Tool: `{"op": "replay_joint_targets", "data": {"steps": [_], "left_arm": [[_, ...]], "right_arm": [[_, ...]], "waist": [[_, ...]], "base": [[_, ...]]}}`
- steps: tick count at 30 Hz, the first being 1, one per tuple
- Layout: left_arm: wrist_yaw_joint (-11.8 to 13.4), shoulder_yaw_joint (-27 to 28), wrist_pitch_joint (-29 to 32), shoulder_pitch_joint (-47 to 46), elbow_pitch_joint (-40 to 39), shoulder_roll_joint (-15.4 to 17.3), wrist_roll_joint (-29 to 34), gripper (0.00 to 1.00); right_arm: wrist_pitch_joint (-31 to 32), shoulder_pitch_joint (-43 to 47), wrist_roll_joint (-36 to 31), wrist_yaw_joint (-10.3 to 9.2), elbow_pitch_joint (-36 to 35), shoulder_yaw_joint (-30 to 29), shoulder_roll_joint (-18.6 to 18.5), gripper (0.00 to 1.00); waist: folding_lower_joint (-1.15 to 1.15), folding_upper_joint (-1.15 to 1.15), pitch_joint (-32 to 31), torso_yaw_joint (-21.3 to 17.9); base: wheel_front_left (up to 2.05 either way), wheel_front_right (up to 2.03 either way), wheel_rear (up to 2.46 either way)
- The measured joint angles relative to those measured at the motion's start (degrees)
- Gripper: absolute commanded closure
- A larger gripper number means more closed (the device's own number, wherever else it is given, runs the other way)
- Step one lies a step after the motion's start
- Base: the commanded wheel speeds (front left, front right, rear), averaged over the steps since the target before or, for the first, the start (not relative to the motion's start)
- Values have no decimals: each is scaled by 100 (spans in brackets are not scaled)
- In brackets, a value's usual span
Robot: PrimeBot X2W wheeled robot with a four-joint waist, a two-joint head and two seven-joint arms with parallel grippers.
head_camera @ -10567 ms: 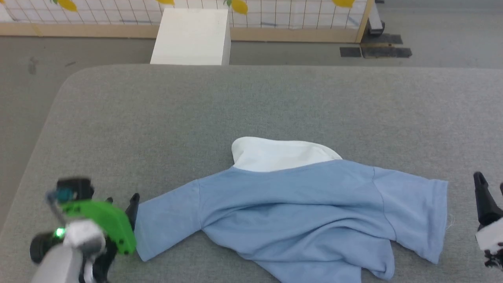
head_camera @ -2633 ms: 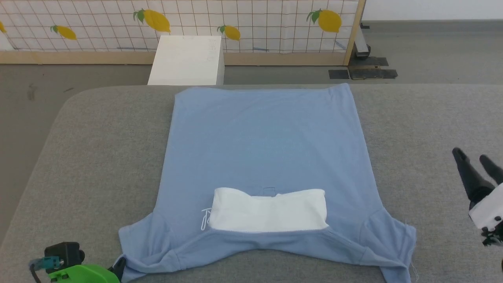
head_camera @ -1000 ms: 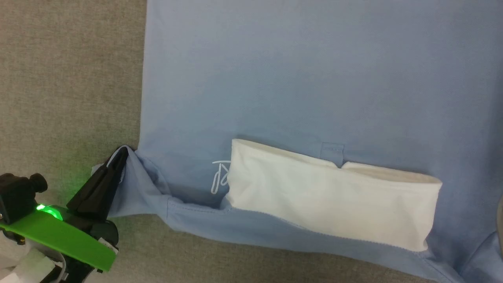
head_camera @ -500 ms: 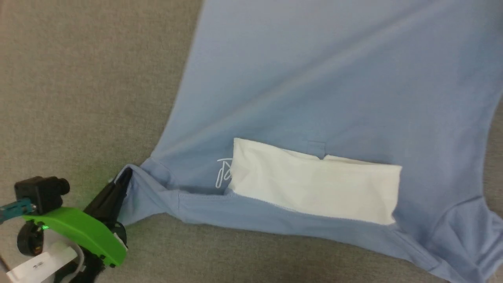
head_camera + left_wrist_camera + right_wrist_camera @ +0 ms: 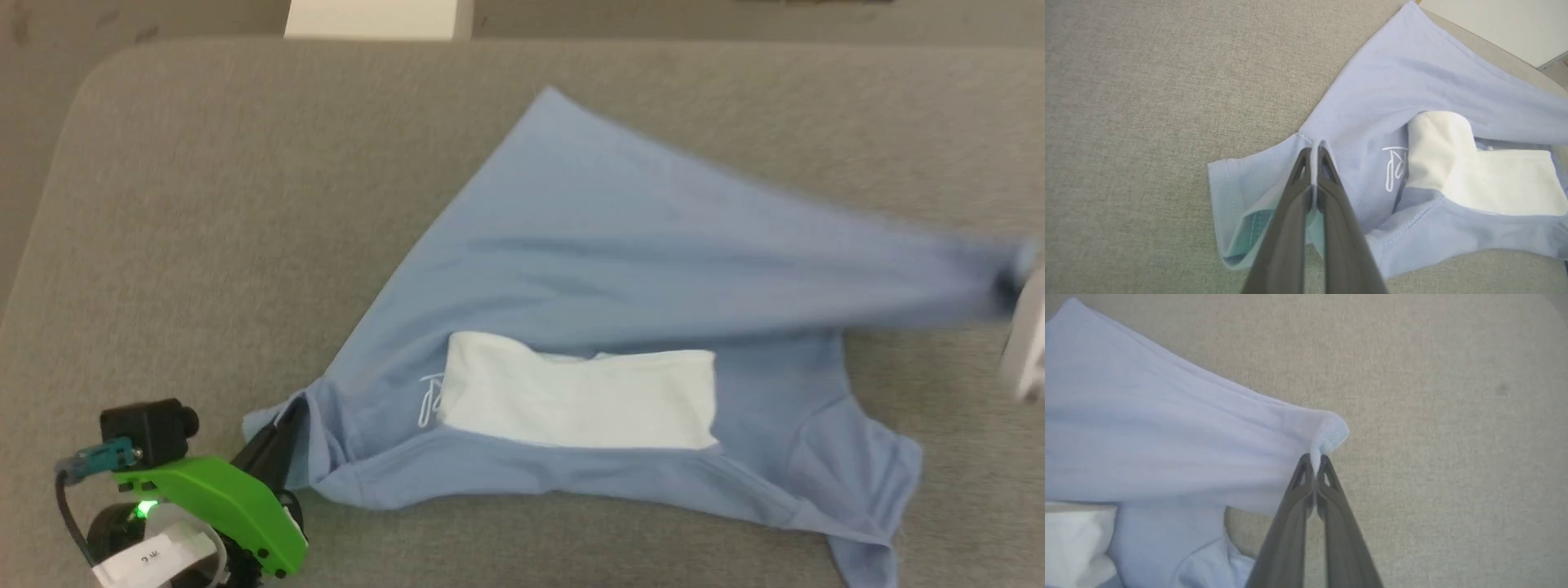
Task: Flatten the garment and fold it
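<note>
The garment [image 5: 620, 245] is laid on the grey desk [image 5: 204, 204], unevenly spread. One hem corner is pointed toward the far edge. The other is drawn out to the right, so that the blue cloth is stretched in a taut, motion-blurred band across the upper edge of the white panel [image 5: 571, 400]. The panel is seen near the front edge of the garment, with the small script logo [image 5: 431, 400] just beside its left end. The left claw [image 5: 1314, 152] is pressed together on a fold of the left sleeve [image 5: 1237, 192], at the seam where sleeve meets body, and cloth is seen nipped between its fingers in the left wrist view. The right claw [image 5: 1314, 458] is likewise closed, with a bunched corner of blue cloth pinched at its tips; a shadow is cast on the desk beneath that cloth, so it appears lifted. The right sleeve [image 5: 857, 482] is left crumpled at the near right. A white box [image 5: 375, 16] is noted beyond the far desk edge.
</note>
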Motion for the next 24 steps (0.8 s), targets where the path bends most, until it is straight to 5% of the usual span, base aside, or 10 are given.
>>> {"op": "replay_joint_targets", "data": {"steps": [7, 13, 14, 15, 24], "left_arm": [[32, -96, -11, 87, 244, -159, -3, 100], [32, -124, -59, 118, 371, -221, -20, 100], [32, -126, -60, 120, 385, -221, -20, 100], [32, -127, -62, 121, 402, -224, -21, 100], [92, -154, -79, 268, 448, -241, -21, 100]], "right_arm": [[-464, 2198, 263, 0, 225, 83, 903, 100], [-838, 2656, 577, -1, 619, 326, 1028, 100], [-950, 2655, 604, -1, 625, 356, 1024, 56], [-1044, 2650, 654, -1, 633, 385, 1029, 0], [-2430, 2094, 1005, -1, -63, 14, 1061, 0]], "waist": [[0, 0, -581, -286], [0, 0, -777, -293], [0, 0, -796, -287], [0, 0, -816, -285], [0, 0, -1062, -334]], "base": [[0, 0, 0], [0, 0, 0], [0, 0, 0], [0, 0, 0], [0, 0, 0]]}}
